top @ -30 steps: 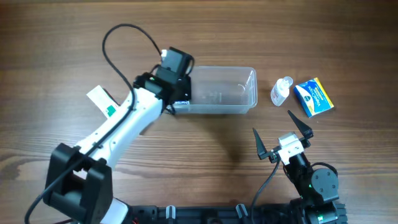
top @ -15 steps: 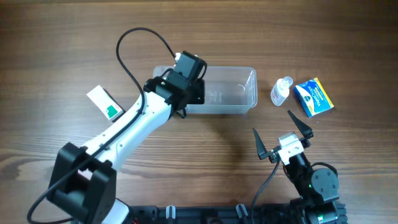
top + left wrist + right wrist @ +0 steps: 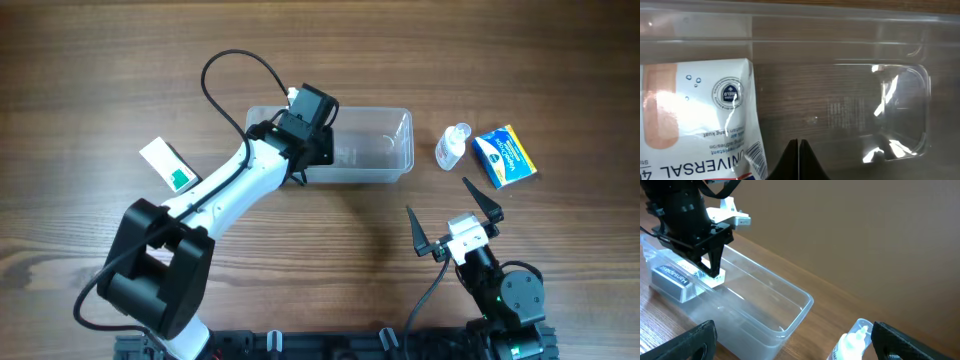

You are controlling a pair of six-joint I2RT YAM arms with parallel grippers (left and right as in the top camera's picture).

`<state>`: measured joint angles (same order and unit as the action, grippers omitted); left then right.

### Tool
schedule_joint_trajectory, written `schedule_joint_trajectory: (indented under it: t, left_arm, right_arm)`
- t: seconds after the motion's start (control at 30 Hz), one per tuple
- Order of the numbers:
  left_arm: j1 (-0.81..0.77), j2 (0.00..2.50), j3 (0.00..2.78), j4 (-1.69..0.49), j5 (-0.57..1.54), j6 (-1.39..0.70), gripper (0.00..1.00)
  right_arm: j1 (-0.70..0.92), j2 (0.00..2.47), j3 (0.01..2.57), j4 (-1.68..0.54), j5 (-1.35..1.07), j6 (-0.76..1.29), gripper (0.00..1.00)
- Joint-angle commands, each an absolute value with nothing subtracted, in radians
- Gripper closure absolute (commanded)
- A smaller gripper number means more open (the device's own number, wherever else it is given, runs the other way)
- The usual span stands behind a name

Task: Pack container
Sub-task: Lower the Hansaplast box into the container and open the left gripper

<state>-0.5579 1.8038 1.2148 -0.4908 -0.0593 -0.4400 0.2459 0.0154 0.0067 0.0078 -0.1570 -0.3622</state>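
Left arm [image 3: 225, 190]: stretched forward; left gripper [image 3: 798, 146] pointed downward, jaws pressed together. Right arm [image 3: 497, 286]: folded near base; right gripper [image 3: 436, 196] spread wide.

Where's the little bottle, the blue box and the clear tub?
bottle [image 3: 452, 146]: overhead view, on its body.
blue box [image 3: 505, 156]: overhead view, on its top face.
tub [image 3: 372, 148]: overhead view, on its bare floor.

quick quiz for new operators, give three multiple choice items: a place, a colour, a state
1. The small bottle stands: A right of the container; B inside it; C left of it.
2. The box beside it is: A red; B blue; C black.
3. The right gripper is: A shut on the bottle; B shut on the box; C open.
Key: A, it stands past the container's right end; B, blue top; C, jaws wide apart, nothing between.
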Motion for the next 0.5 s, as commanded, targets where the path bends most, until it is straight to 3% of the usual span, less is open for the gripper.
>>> schedule_joint_trajectory:
  t: [0.0, 0.47]
  left_arm:
    - [-0.551, 1.829, 1.233, -0.481, -0.114, -0.449, 0.96]
    - [-0.489, 1.863, 1.233, -0.475, -0.073, -0.414, 0.96]
  right_arm:
    - [0.241, 0.007, 0.005, 0.014, -0.176, -0.367, 0.0]
    - [0.241, 0.007, 0.005, 0.014, -0.176, -0.366, 0.0]
